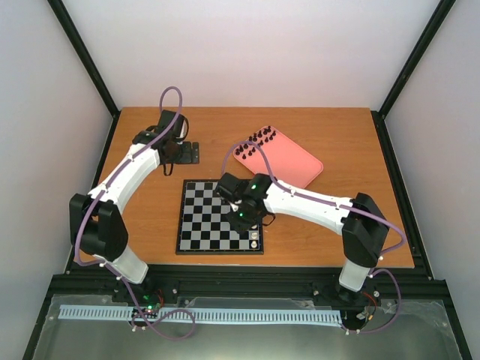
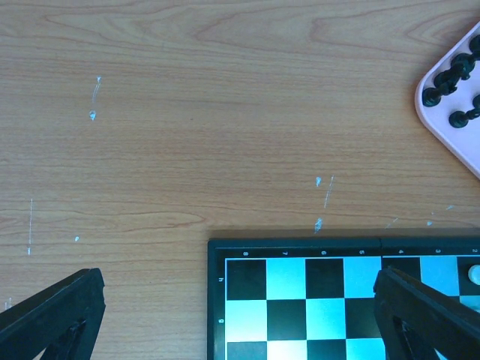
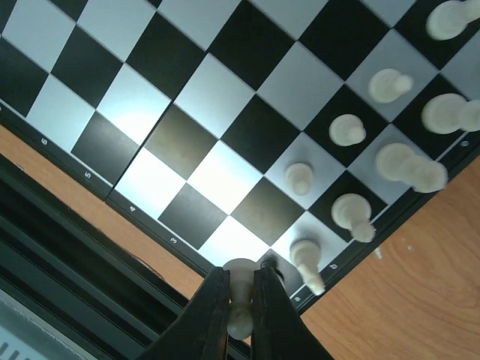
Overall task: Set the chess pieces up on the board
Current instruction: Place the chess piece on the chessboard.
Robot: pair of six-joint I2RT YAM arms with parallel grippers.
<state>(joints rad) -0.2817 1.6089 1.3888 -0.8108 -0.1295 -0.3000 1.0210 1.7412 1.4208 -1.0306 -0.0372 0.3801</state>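
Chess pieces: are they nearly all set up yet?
Not nearly. About eight white pieces stand in one corner of the board. The right end effector is pinching one more white piece at the board's edge. The black pieces wait on the pink tray.

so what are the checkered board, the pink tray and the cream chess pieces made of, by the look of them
Black-and-silver checkered board: glossy, probably plastic or laminate; a bright glare patch lies across its squares. Pink rectangular tray: matte, even colour, rounded corners, likely moulded plastic. Cream-white chess pieces: smooth with a faint sheen, probably plastic, though the look leaves it open.
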